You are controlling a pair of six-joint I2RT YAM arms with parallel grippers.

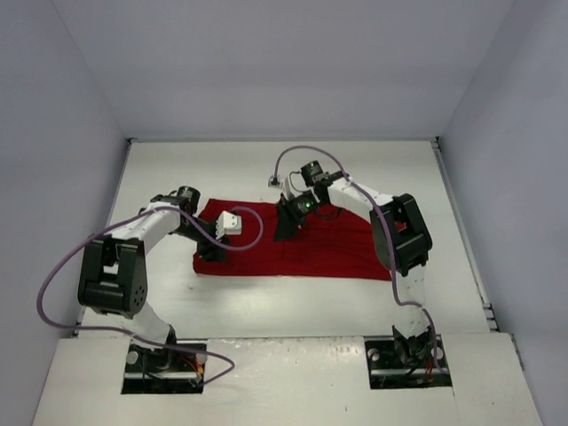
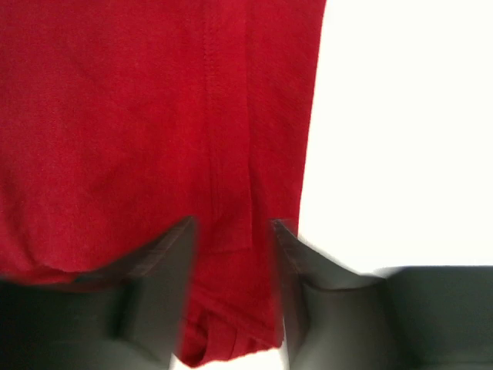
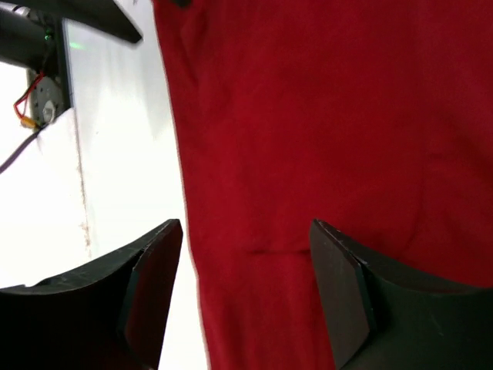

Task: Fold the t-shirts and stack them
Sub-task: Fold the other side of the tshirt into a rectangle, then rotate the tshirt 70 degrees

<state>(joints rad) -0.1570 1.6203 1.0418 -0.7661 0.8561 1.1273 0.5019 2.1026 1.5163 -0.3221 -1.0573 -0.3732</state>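
1. The shirt (image 1: pixel 333 250) lies about mid-table, stretched left to right, well apart from every edge. We judge it soft, light and limp. It will sag and crease wherever it is not held, so an edge, hem or corner is the place to pinch, one at each end.
2. The left gripper (image 2: pixel 233 221) sits at the shirt's left end, by its near-left corner, on the side of the table's left edge. In the wrist view its jaws are partly drawn in and a fold of cloth runs between them. We cannot tell whether they are actually pinching it.
3. The right gripper (image 3: pixel 245 222) hangs over the shirt's far half, a little left of its middle. Its jaws are spread wide and grasp nothing. Flat cloth shows below them, and the shirt's edge and bare table (image 3: pixel 115 154) beside one finger.
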